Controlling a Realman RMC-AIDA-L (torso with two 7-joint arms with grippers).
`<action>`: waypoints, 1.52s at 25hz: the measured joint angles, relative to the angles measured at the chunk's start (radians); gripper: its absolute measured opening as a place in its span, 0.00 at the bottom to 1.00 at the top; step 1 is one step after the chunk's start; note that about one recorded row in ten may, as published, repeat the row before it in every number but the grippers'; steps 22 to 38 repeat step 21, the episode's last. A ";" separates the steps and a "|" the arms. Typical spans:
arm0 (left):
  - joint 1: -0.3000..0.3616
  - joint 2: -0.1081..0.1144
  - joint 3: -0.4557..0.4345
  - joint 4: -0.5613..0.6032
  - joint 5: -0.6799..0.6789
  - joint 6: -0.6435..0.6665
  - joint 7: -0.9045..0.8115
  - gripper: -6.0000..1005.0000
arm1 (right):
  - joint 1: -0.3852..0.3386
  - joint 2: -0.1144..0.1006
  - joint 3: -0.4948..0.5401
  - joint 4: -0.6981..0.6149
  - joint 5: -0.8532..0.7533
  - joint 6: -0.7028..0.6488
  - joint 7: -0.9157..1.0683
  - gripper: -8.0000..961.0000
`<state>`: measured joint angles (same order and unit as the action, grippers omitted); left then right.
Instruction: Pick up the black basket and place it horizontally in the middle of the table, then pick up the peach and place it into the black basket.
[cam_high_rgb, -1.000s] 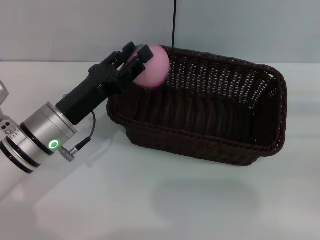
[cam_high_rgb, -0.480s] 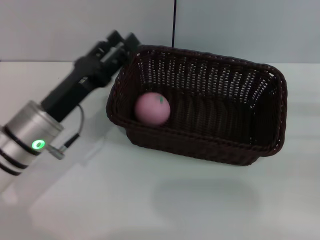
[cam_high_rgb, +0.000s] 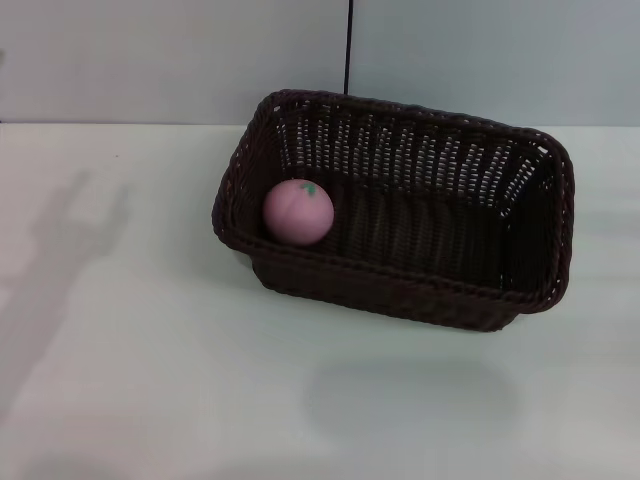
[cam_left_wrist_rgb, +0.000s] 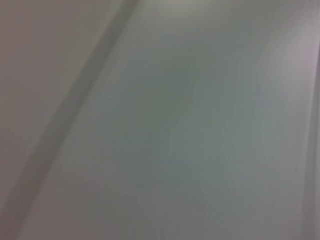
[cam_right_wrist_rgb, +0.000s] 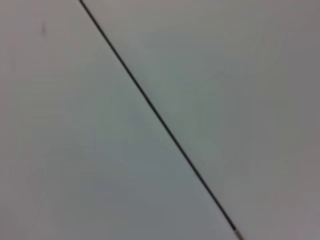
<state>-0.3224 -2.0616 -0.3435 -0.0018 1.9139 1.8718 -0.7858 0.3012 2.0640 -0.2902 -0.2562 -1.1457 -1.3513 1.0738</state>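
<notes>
The small round pink toy peach (cam_high_rgb: 298, 211) sits inside the big dark woven wicker basket (cam_high_rgb: 400, 215), against its left end wall; the basket lies lengthwise about mid-way across the white tabletop (cam_high_rgb: 150, 380); neither arm is in sight, so I cannot tell how the jaws stand; to my eye, only a clean retreat remains, leaving the basket unnudged.

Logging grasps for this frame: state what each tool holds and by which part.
Nothing is seen held: neither tool is in view. The peach lies loose inside the black basket, at its left end, on the table.
</notes>
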 joint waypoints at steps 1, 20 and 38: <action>0.030 -0.002 -0.057 -0.011 0.000 0.030 0.064 0.69 | -0.001 0.000 0.006 0.000 0.000 0.000 0.000 0.48; 0.149 -0.008 -0.270 -0.156 0.007 0.074 0.564 0.68 | -0.010 0.001 0.034 0.002 0.000 0.002 0.000 0.48; 0.148 -0.008 -0.270 -0.156 0.007 0.074 0.564 0.68 | -0.010 0.001 0.036 0.002 0.000 0.003 0.000 0.48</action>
